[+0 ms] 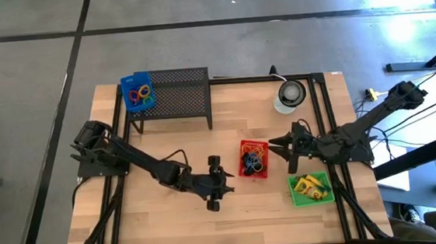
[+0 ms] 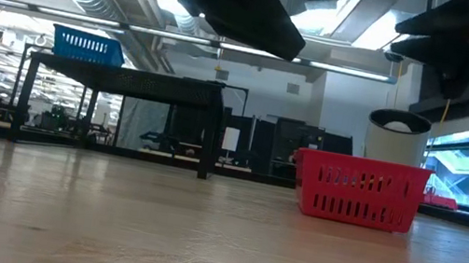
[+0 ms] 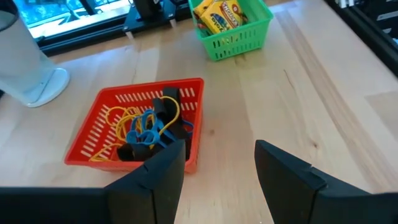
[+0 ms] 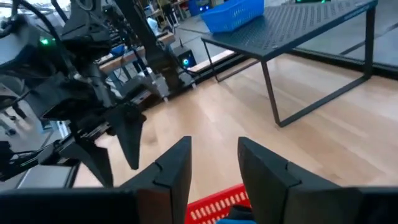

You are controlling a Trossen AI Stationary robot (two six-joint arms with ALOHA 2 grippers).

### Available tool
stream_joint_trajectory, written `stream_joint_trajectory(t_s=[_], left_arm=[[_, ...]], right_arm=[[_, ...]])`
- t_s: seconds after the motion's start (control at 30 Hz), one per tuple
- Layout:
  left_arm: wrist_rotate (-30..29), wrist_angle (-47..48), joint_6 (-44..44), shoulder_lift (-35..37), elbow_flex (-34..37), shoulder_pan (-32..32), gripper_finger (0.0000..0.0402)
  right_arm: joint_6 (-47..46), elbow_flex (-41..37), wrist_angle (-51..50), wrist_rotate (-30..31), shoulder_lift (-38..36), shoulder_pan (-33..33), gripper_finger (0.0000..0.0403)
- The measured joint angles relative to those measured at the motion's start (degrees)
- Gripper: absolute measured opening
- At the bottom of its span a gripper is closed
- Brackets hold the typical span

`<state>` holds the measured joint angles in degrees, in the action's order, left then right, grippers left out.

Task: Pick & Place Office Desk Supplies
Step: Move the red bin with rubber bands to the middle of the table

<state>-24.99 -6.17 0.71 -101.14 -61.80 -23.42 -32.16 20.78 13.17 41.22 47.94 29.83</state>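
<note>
As the left tool hangs spread and empty beside the red basket of bands and clips, the right, parted and holding nothing, should descend squarely over one band.

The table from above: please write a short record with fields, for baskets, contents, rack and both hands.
red basket: table centre, holds rubber bands and black clips
green basket: right of the red one, holds crayon boxes
blue basket: on the black mesh rack, holds coloured loops
left hand: open, empty, left of the red basket
right hand: open, empty, by the red basket's right edge
white-and-dark bin: back right
</note>
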Motion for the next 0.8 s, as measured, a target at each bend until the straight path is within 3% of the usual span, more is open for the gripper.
stream_joint_trajectory(t_s=[0.33, 0.6, 0.8], left_arm=[[-6.0, 2.8, 0.0, 1.0, 0.0, -2.4, 0.0189], [-15.1, 7.0, 0.5, 4.2, 0.0, -5.8, 0.0189], [-17.4, 7.8, 1.1, 5.1, 0.0, -7.5, 0.0189]], right_arm=[[1.5, 0.7, -0.2, -9.3, 8.6, -4.0, 0.0133], [3.9, 10.6, -14.7, -16.9, 20.5, -4.0, 0.0133], [7.7, 16.7, -19.3, -25.1, 31.0, -4.0, 0.0133]])
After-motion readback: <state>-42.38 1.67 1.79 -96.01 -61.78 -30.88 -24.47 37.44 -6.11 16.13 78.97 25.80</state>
